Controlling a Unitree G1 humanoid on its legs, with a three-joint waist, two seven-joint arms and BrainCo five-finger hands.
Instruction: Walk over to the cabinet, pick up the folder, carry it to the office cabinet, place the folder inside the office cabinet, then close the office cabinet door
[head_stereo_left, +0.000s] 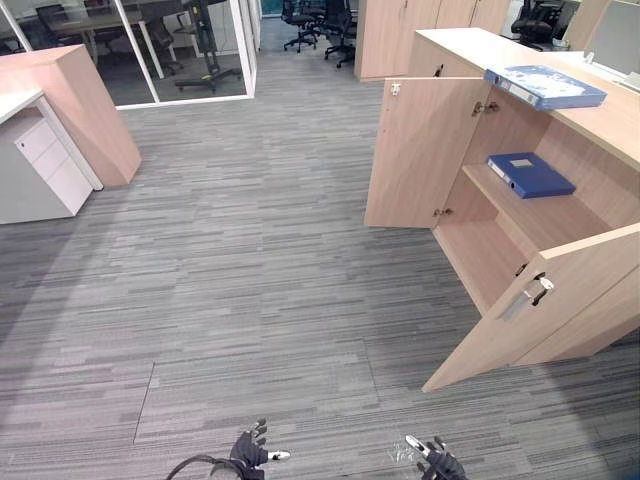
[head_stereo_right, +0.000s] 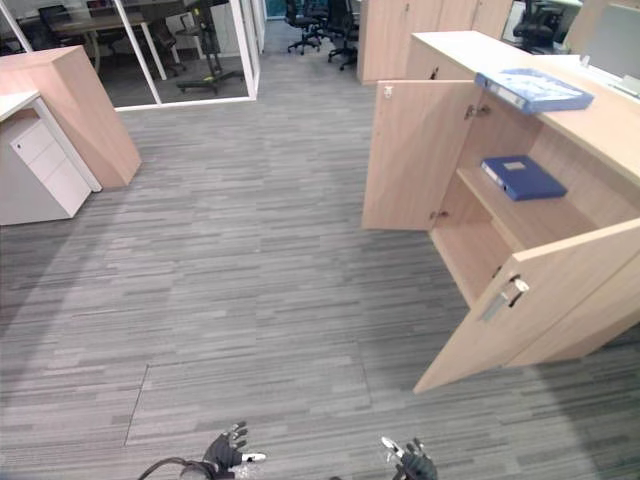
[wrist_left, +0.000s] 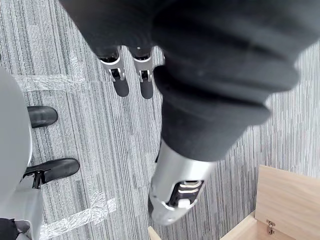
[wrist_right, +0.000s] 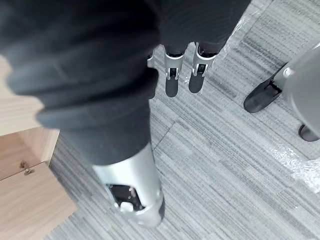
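Note:
A blue folder (head_stereo_left: 545, 86) lies flat on top of the light wood office cabinet (head_stereo_left: 610, 135) at the right. A second, darker blue folder (head_stereo_left: 530, 174) lies on the shelf inside it. Both cabinet doors stand open: the far door (head_stereo_left: 420, 150) swings out toward the aisle, and the near door (head_stereo_left: 540, 310), with a metal handle (head_stereo_left: 537, 291), juts over the carpet. My left hand (head_stereo_left: 250, 452) and right hand (head_stereo_left: 437, 462) hang low at the bottom edge, well short of the cabinet. Both hands are open and hold nothing, as the left fingers (wrist_left: 120, 82) and right fingers (wrist_right: 172, 75) show.
Grey carpet stretches between me and the cabinet. A wood counter (head_stereo_left: 75, 100) and a white drawer unit (head_stereo_left: 40, 165) stand at the left. Behind them is a glass partition (head_stereo_left: 190, 50), with office chairs (head_stereo_left: 320, 25) and tall wood cabinets (head_stereo_left: 400, 30) at the back.

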